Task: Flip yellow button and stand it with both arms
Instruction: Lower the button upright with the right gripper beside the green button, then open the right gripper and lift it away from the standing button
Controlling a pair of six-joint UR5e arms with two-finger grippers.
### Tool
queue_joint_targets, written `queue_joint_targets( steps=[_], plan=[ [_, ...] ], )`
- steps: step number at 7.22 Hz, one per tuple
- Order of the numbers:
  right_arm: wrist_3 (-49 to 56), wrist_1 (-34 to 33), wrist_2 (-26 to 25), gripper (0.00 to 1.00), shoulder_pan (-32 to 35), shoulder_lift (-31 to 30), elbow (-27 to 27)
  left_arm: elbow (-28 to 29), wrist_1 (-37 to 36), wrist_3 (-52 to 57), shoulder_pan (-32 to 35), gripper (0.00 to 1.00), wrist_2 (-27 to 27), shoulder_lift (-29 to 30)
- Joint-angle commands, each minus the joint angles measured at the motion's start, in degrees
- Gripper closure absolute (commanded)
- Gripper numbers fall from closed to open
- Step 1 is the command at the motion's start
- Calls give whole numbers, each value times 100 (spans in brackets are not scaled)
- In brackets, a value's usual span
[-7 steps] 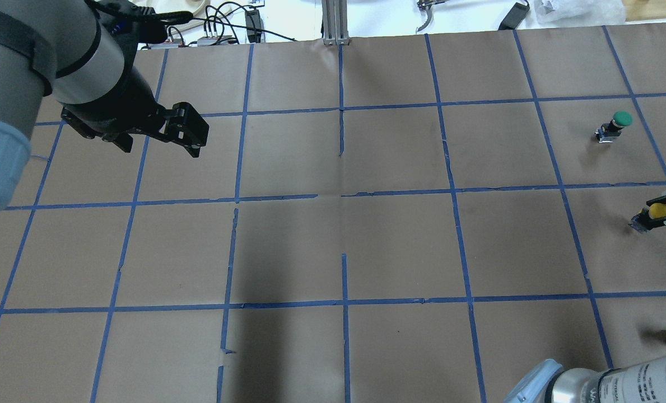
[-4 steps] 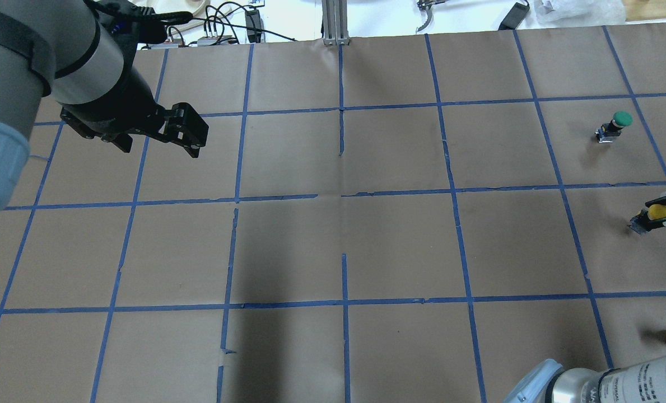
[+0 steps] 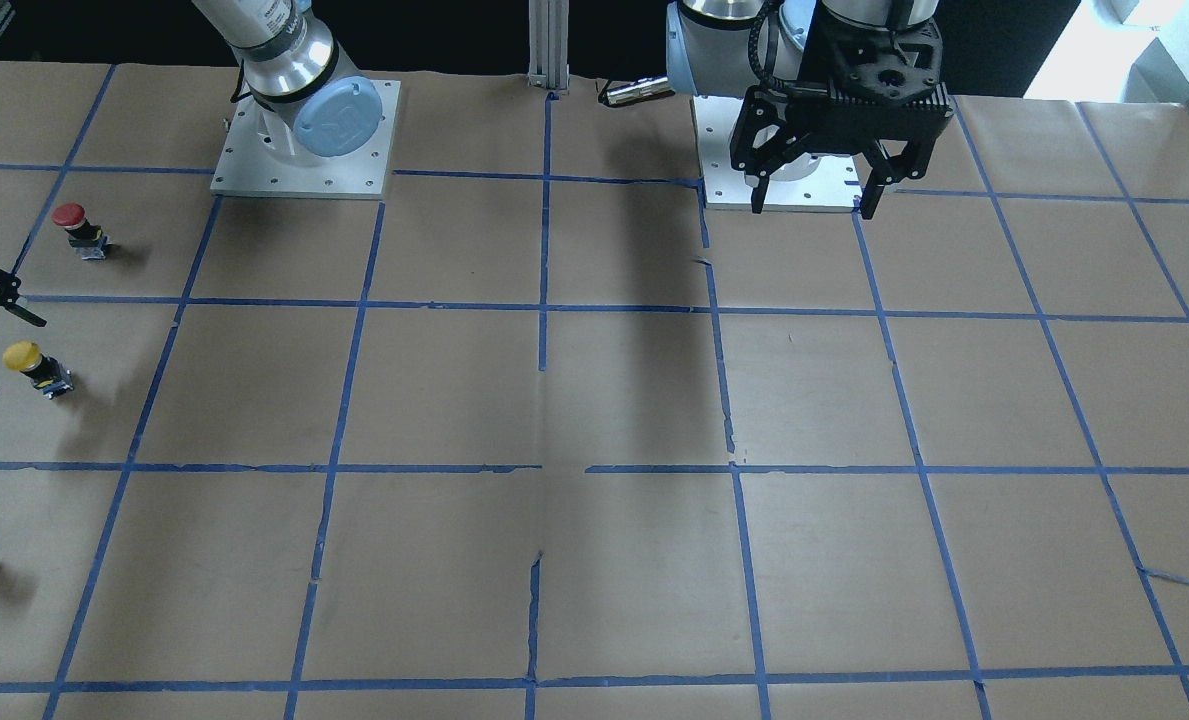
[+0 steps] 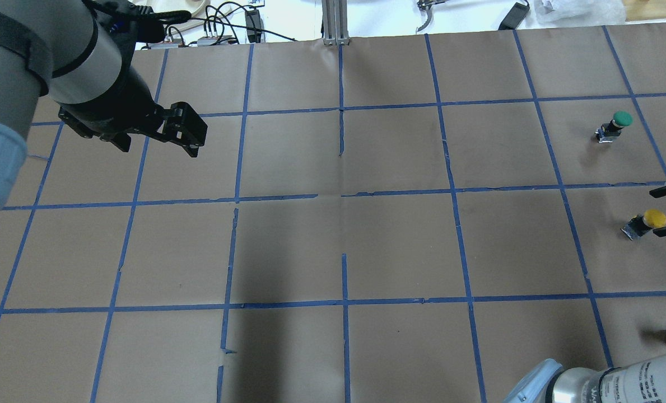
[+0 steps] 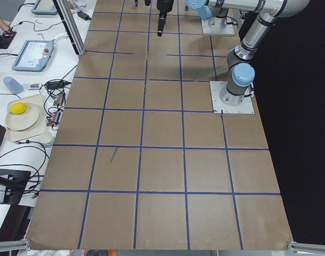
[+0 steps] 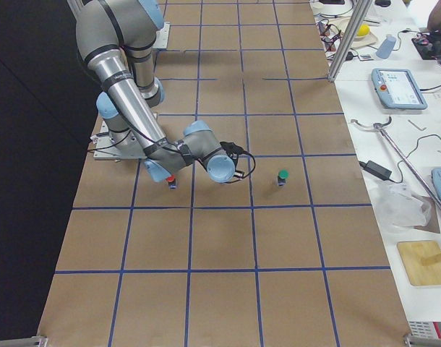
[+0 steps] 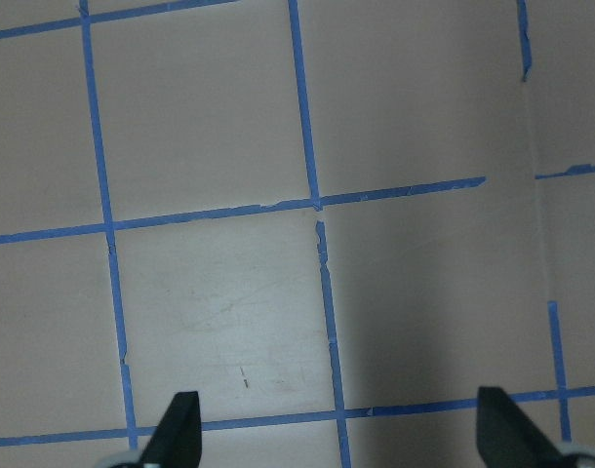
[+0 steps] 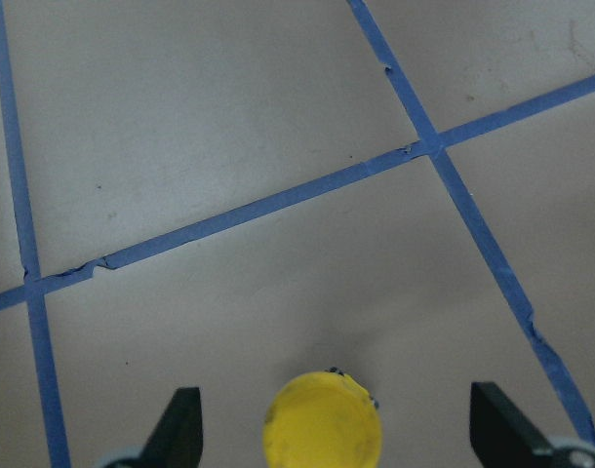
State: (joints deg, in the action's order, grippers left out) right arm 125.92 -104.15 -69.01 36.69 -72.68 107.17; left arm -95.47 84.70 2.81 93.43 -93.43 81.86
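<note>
Looks close to finished, judging by how things lie. Finds the yellow button [image 4: 653, 218], a small push-button switch with a round yellow mushroom cap on a black and grey boxy body, at the 3 o'clock edge of the table [image 4: 400, 246], a flat top covered in brown paper and ruled with a blue tape grid (12 o'clock taken as away from the robot). Appears to stand on its body with the cap up, touching neither finger, though cannot confirm true upright from these slanted angles. Shares that side with a green-capped button [image 4: 623, 117] of the same build, toward 12 o'clock of it and well apart.

Leaves, on this reading, little beyond drawing the right arm clear without knocking the cap, and perhaps a check that the switch does not tip.

Reaches in low from 3 o'clock with the right gripper [image 8: 332, 414], black and two-fingered, roughly level with the cap. Keeps its fingers spread wide, one toward 12 o'clock of the cap and one toward 6 o'clock, pinching nothing. Shows, from the right wrist camera, the cap centred between the two tips with a clear gap on each side.

Holds the left gripper [image 3: 812, 208], the same black two-fingered kind on a silver-grey arm, above the table on the 9 o'clock side, far from the yellow button. Points down with fingers spread, only bare paper and tape lines between them.
</note>
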Motion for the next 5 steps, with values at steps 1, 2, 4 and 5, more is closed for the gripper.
queue_joint_targets(
  steps=[1,2,4,5],
  plan=[
    [-1081,62,-164,1,48,-149,-160,2,2,0,0,0,0,-3],
    [-1670,71,-418,1,83,-280,-265,2,2,0,0,0,0,-3],
    [-2856,324,-708,0,293,-683,-302,2,2,0,0,0,0,-3],
    [-3585,343,-1024,0,573,-1016,-302,2,2,0,0,0,0,-3]
  ],
)
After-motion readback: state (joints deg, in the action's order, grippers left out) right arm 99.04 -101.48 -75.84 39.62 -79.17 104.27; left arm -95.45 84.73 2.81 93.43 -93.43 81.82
